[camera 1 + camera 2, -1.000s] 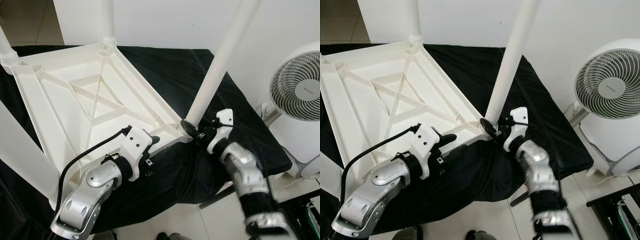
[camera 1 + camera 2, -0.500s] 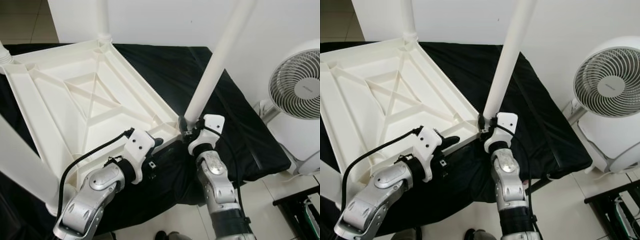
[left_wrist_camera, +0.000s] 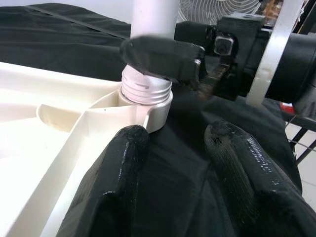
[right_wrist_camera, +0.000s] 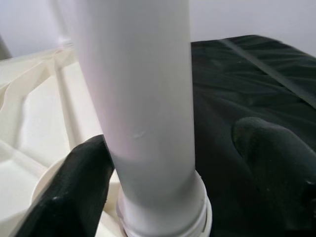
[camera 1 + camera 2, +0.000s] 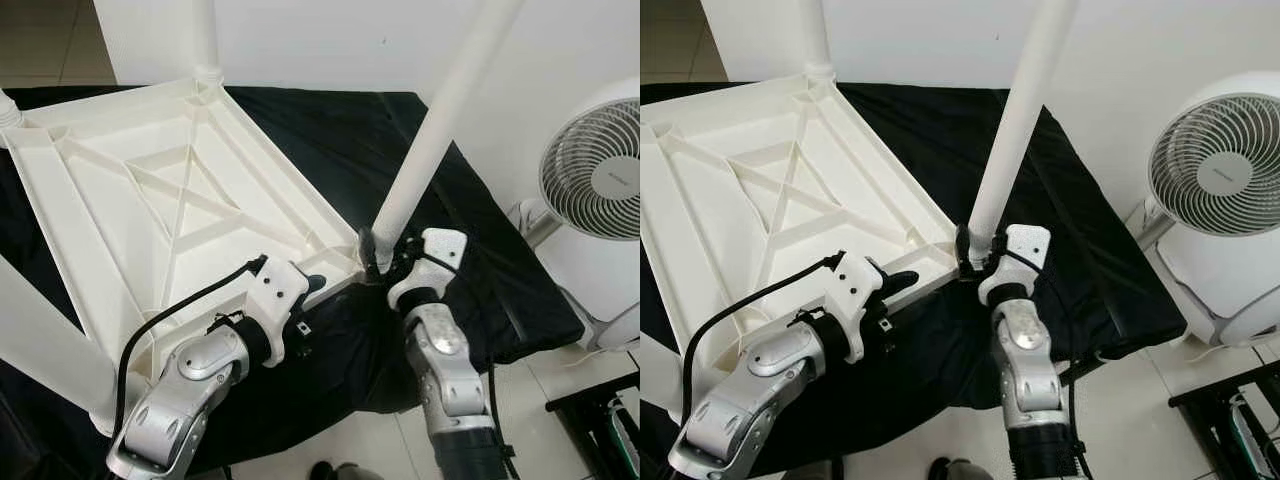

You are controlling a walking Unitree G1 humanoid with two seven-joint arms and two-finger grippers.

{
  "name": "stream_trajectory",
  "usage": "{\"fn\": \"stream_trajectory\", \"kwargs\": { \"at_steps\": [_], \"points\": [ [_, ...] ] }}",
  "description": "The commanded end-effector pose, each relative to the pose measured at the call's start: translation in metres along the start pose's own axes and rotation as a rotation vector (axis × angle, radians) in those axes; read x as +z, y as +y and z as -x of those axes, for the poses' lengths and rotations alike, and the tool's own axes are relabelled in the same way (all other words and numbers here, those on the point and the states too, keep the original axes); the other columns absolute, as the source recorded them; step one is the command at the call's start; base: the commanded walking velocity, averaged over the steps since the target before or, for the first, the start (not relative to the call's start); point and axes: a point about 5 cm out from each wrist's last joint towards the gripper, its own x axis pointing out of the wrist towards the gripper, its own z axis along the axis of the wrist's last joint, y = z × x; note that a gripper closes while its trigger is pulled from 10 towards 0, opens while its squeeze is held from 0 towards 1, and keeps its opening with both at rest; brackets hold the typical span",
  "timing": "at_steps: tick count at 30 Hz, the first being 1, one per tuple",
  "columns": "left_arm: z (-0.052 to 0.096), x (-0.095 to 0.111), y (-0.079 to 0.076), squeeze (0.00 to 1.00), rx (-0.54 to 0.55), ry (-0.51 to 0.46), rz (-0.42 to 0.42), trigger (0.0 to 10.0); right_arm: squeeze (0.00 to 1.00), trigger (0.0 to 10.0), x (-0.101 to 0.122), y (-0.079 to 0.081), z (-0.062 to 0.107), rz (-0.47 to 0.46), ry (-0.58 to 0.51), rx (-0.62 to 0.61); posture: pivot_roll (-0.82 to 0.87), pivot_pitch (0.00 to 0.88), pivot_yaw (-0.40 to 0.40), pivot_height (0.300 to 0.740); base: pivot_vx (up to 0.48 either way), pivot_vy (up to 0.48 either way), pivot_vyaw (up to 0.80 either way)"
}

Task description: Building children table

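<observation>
— Two grippers are working at one corner, see? The white children's table (image 5: 150, 200) lies upside down on a black cloth (image 5: 470, 240), ribbed underside up, legs pointing at the ceiling.

— Which leg are they on?

— The right-hand one, the white leg (image 5: 1015, 130) standing in the corner socket (image 3: 148, 101) at the table's right. The right gripper (image 5: 970, 255) sits right at its base, one black finger on each side of the tube. From its wrist camera one finger (image 4: 74, 187) touches the leg while the other stands a little off, so I'd call it spread around the leg, not squeezing.

— And the left one?

— The left gripper (image 5: 310, 285) hovers at the table's edge just beside that socket, its two fingers (image 3: 118, 173) parted, just above the cloth, holding nothing.

— Anything else about?

— A white fan (image 5: 1220, 170) stands on the floor at the robot's right, well apart from the table.
</observation>
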Motion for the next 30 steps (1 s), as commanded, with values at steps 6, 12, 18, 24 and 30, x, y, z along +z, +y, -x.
{"fn": "stream_trajectory", "kwargs": {
  "at_steps": [6,12,18,24,30],
  "points": [
    [-0.003,0.000,0.001,0.00,0.014,0.005,0.003,10.0,0.00,10.0,-0.003,-0.021,-0.004,0.007,0.068,0.290,0.13,0.130,-0.121,0.740,0.000,0.000,0.00],
    [-0.004,0.002,0.003,0.00,0.013,0.003,-0.001,10.0,0.00,10.0,-0.006,-0.030,-0.012,0.049,0.116,0.497,0.14,0.130,-0.116,0.740,0.000,0.000,0.00],
    [-0.005,0.004,0.005,0.00,0.020,-0.001,-0.005,10.0,0.00,10.0,-0.011,-0.034,-0.030,0.121,0.159,0.576,0.15,0.128,-0.109,0.740,0.000,0.000,0.00],
    [-0.005,0.004,0.006,0.00,0.023,-0.001,-0.006,10.0,0.00,3.8,-0.011,-0.032,-0.047,0.139,0.151,0.597,0.15,0.128,-0.111,0.740,0.000,0.000,0.00],
    [-0.003,0.004,0.007,0.00,0.031,0.001,-0.006,10.0,0.00,0.0,-0.015,-0.026,-0.052,0.122,0.152,0.652,0.17,0.130,-0.113,0.740,0.000,0.000,0.00]
  ]
}}
